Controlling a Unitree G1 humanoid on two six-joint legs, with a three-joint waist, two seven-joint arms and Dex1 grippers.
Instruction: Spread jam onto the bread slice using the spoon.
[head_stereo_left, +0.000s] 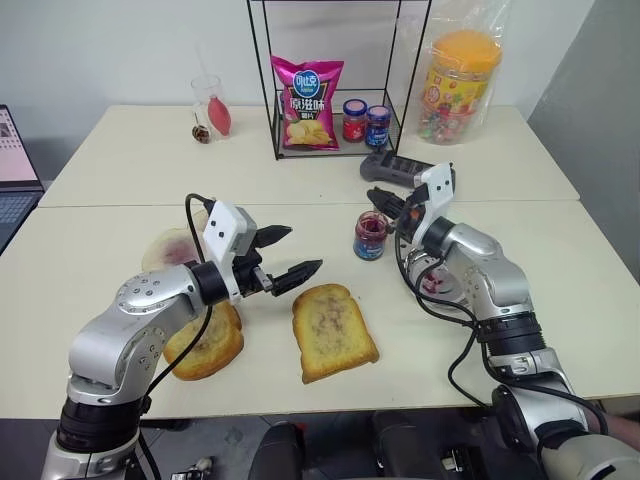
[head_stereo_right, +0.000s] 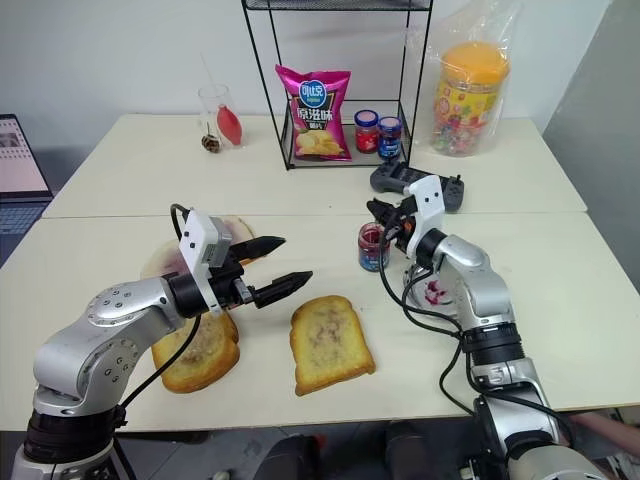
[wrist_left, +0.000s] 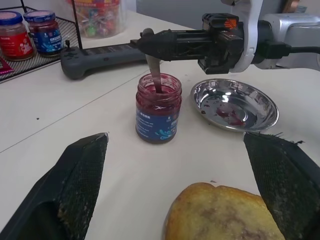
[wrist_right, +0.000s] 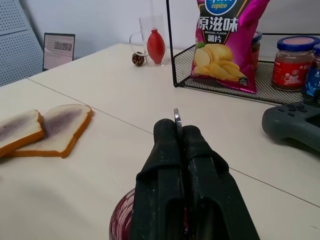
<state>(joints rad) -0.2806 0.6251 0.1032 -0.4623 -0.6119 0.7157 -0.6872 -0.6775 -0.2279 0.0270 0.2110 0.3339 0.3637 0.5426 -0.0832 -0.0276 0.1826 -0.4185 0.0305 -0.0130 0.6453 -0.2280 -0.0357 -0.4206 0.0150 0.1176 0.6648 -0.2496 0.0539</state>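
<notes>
One spoon (wrist_left: 153, 70) for you: it stands nearly upright, handle up, bowl end down inside the jam (wrist_left: 158, 107) jar. Your right gripper (wrist_left: 150, 44) is clamped tight on its handle, fingers lying level above the jar mouth. Jar sits just beside a steel dish (wrist_left: 235, 104), controller (wrist_left: 100, 57) behind. Bread slice (head_stereo_left: 332, 330) lies flat nearer you, apart from jar. Your left gripper (head_stereo_left: 295, 253) hovers spread wide, empty, by the slice.
</notes>
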